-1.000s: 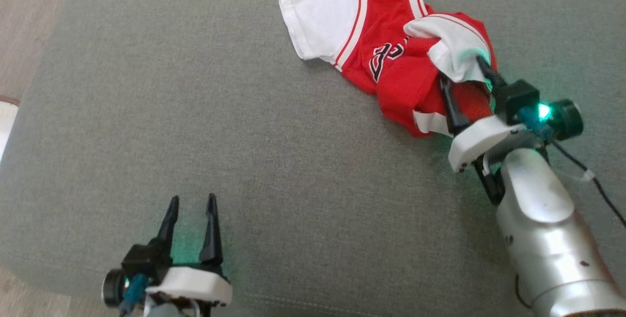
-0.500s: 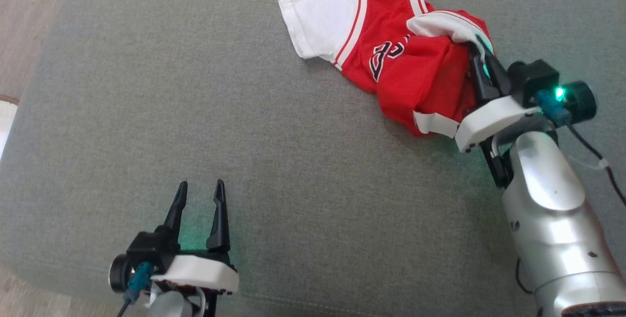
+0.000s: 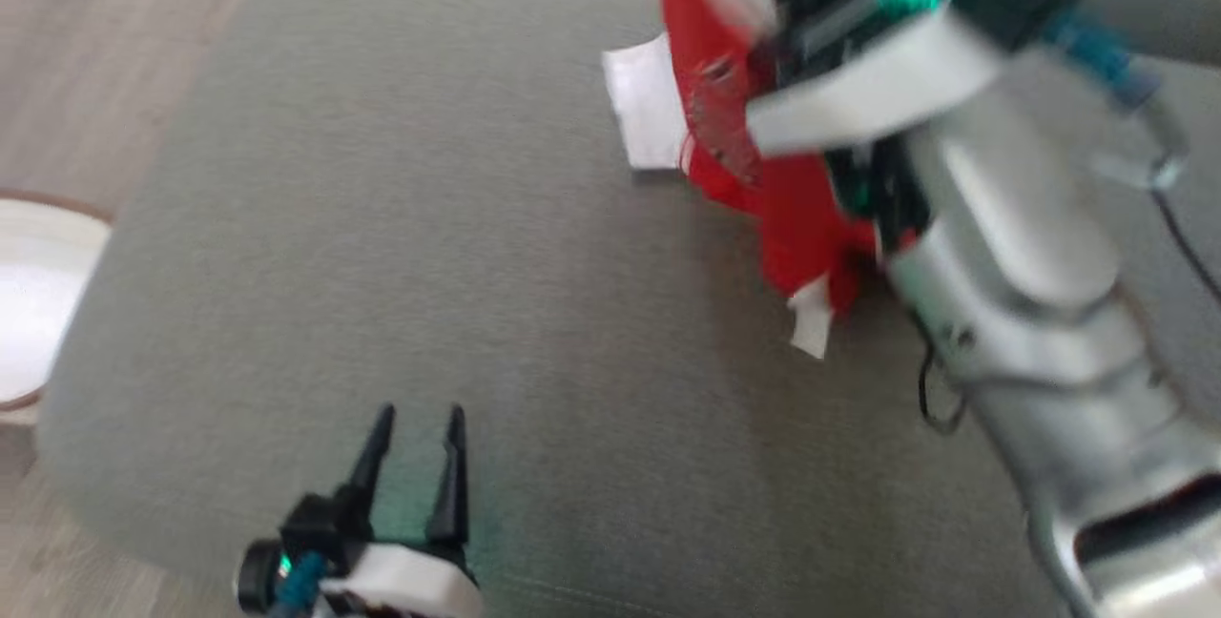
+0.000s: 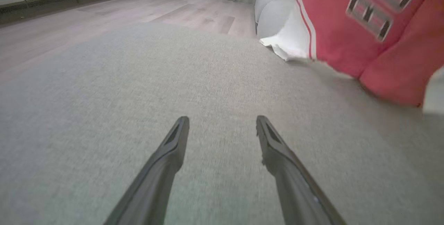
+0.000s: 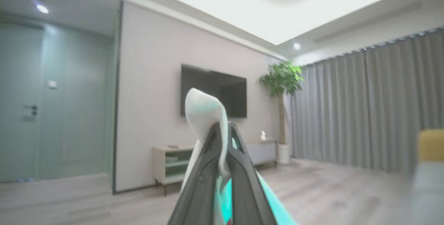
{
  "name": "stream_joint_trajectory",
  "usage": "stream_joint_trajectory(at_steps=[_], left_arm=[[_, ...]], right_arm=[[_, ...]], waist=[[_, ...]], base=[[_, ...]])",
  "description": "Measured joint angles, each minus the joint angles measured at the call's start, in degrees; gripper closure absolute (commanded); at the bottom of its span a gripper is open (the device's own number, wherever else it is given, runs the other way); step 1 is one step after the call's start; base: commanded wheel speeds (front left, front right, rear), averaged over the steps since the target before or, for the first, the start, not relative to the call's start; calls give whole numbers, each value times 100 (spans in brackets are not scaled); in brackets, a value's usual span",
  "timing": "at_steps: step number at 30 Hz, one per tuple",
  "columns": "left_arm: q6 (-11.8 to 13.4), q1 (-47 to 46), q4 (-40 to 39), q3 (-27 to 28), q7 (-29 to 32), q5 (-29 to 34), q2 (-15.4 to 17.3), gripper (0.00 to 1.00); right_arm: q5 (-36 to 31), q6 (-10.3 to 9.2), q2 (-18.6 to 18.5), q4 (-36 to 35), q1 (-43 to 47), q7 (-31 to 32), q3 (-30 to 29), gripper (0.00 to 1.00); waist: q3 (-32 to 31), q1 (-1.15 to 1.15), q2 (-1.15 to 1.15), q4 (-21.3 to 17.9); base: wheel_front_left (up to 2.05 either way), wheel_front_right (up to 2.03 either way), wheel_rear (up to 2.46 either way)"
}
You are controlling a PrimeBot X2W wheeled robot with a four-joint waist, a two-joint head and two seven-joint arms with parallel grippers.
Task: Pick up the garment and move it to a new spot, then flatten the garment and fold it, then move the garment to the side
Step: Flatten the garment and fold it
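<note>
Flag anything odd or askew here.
Nothing damaged or spilled. The garment hangs bunched and twisted from the right claw, pinched by one white fold, its white sleeve resting on the grey cushion.

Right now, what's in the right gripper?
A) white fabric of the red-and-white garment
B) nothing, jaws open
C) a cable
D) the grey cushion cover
A: in the right wrist view the right gripper is shut on a white fold of the garment.
</note>
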Motion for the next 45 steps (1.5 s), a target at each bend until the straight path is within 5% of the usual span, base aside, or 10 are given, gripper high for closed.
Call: stream_joint_trajectory(at_steps=[6,14,19,20,21,22,26,30,35,45], left_arm=[[4,302,54,-42,0,75,5,0],[11,505,49,101,0,65,10,0],[11,385,30,100,0,7,9,0],[11,326,26,93,0,8,9,0],[13,259,23,91,0,8,10,0],[11,196,16,77,0,7,8,0],[4,35,-5,42,0,-7,4,0],[-29,24,14,58,0,16,4,0],[-55,19,27,81,0,-3,5,0],[-207,-719,197,-113,0,-337,2,0]], right_arm=[[174,0,0,218,-1027,0,-605,100],[-1901,0,-8,1631,-1189,-2,-2610,100],[-2806,0,-264,2119,-504,-1,-3082,100],[-2917,0,-343,2236,-233,-1,-3192,80],[-3063,0,-437,2373,64,0,-3276,7],[-3172,0,-509,2544,383,1,-3465,0],[-3312,0,-622,2675,1612,16,-3980,0],[-3250,0,-346,2103,2327,16,-4024,0],[-2972,0,-37,1399,2885,16,-3804,0],[-2403,0,90,1057,3241,15,-3022,0]], waist=[[-277,0,0,445],[-266,1,0,267],[-122,1,0,-40],[-88,2,0,-118],[-56,2,0,-197],[-26,2,0,-279],[71,2,0,-589],[119,1,0,-901],[136,1,0,-1266],[390,1,0,-1781]], base=[[0,0,0],[0,0,0],[0,0,0],[0,0,0],[0,0,0],[0,0,0],[0,0,0],[0,0,0],[0,0,0],[0,0,0]])
